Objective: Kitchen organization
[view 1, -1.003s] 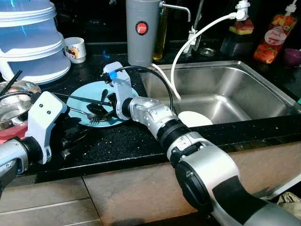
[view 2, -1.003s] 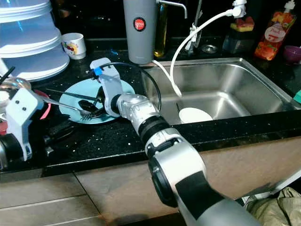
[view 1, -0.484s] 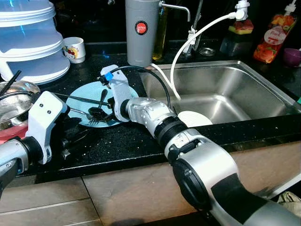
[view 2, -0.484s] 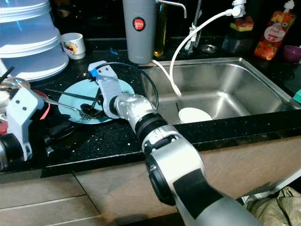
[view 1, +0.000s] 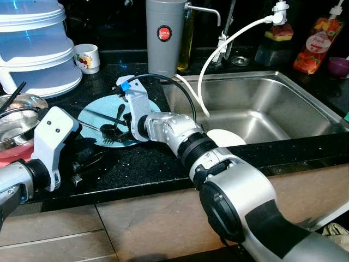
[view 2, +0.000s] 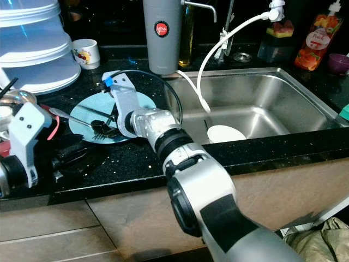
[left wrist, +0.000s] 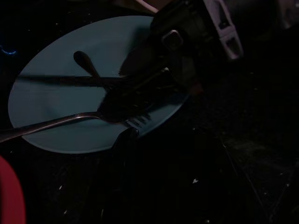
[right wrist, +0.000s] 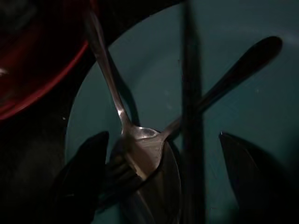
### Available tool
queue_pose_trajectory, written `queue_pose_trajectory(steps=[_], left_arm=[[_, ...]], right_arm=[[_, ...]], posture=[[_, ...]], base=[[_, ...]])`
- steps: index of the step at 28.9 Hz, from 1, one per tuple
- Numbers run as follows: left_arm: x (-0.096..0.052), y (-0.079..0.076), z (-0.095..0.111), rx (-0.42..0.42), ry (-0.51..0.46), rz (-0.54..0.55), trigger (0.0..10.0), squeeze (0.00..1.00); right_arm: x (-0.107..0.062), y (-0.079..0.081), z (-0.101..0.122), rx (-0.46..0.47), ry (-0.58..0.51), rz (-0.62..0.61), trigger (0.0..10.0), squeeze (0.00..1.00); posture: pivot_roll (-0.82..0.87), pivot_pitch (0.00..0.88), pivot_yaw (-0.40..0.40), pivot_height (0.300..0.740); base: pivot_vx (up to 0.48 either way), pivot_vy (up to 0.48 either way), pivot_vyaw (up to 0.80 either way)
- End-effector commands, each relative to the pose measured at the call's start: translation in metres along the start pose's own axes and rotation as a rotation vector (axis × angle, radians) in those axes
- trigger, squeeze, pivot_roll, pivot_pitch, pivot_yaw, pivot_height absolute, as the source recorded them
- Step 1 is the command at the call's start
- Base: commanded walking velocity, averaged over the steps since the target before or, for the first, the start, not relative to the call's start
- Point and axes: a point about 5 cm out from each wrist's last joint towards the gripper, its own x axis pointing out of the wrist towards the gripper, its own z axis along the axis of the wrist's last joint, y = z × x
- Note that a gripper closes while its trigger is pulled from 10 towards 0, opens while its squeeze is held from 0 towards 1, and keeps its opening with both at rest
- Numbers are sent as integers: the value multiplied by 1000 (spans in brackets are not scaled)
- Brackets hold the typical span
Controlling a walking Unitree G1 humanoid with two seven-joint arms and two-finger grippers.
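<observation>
We see the right gripper (view 1: 116, 131) at the round pale-blue plate (view 1: 92, 113) (speckled black counter), fingers (right wrist: 81, 172) spread around the shiny steel spoon (right wrist: 140, 154) and fork (left wrist: 126, 119). Left gripper (view 1: 82, 164) low nearby; grip unclear.

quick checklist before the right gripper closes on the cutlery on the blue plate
1. Right gripper over the blue plate: ok.
2. Its fingers open, one on each side of the piled cutlery: ok.
3. One piece only between them: not ok; the spoon, fork and a dark stick cross there.
4. Fingers low enough to grip: cannot tell.
5. Left gripper off the plate, above the counter: ok.
6. Sink has room for a drop-off: ok, one white dish inside.
</observation>
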Motion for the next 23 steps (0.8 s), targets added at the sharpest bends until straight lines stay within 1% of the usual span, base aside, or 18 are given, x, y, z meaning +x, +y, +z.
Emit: queue_pose_trajectory(steps=[1,8,9,10,11,12,13,14,15,16,23], left_arm=[[0,-3,2,16,16,-28,10000,0],[0,-5,1,16,19,-35,10000,0],[0,-5,2,16,19,-36,10000,0],[0,-6,2,16,18,-36,10000,0],[0,-6,2,17,18,-36,10000,0],[0,-6,2,17,18,-36,10000,0],[0,-6,2,17,18,-36,10000,0],[0,-6,2,17,18,-36,10000,0],[0,-6,2,18,18,-36,10000,0],[0,-6,2,20,18,-36,10000,0],[0,-5,2,23,18,-35,10000,0]], right_arm=[[2,-2,-14,38,54,-14,10000,0],[4,0,-17,29,73,3,10000,0],[4,1,-18,30,78,9,8431,0],[4,2,-18,31,81,12,8431,0],[5,2,-19,34,81,14,4235,0],[5,2,-19,37,81,14,4235,0],[5,3,-19,40,79,14,2784,0],[5,3,-19,40,79,14,2784,0],[5,3,-18,45,76,14,275,0],[5,2,-17,50,69,12,0,0],[3,1,-13,84,38,9,0,0]], posture=[[90,85,-52,740],[92,81,-53,740],[92,80,-54,740],[93,80,-53,740],[93,80,-53,740],[93,80,-53,740],[93,77,-54,740],[93,77,-54,740],[93,77,-54,740],[93,77,-54,740],[91,67,-50,740]], base=[[0,0,0],[0,0,0],[0,0,0],[0,0,0],[0,0,0],[0,0,0],[0,0,0],[0,0,0],[0,0,0],[0,0,0],[0,0,0]])
